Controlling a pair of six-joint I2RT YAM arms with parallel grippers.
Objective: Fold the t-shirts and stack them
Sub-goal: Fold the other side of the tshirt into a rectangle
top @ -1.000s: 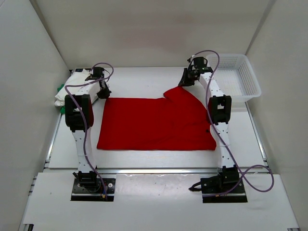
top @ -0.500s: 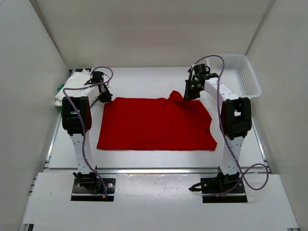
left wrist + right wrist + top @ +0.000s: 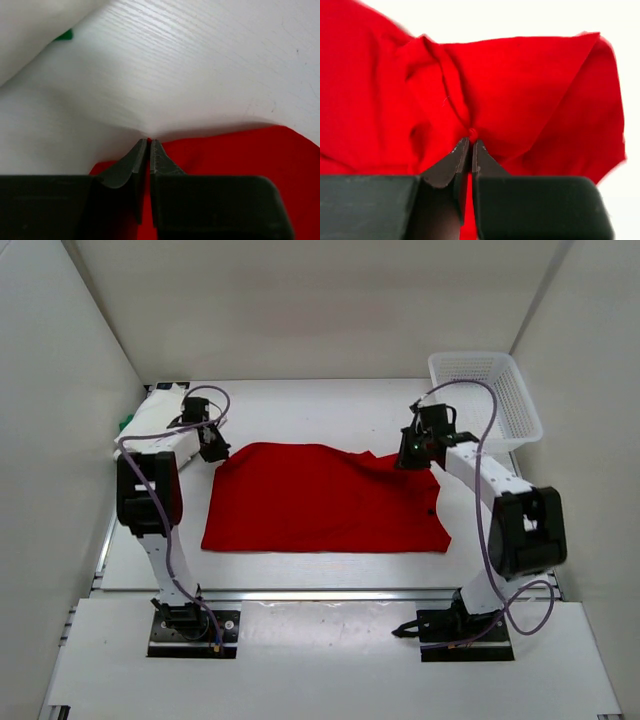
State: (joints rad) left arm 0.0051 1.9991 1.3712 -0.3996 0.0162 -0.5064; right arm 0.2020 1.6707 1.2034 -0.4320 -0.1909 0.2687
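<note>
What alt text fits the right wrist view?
The right gripper is pinched shut on a bunched fold of the red t-shirt, creases radiating from the grip. The cloth fills most of the frame against a pale background.

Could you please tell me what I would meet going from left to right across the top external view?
The white t-shirt → left arm's fingers → red t-shirt → right arm's fingers → white mesh basket.

Red t-shirt [image 3: 320, 500]: soft matt cloth; table [image 3: 200, 60] (faintly grained) matt white.
</note>
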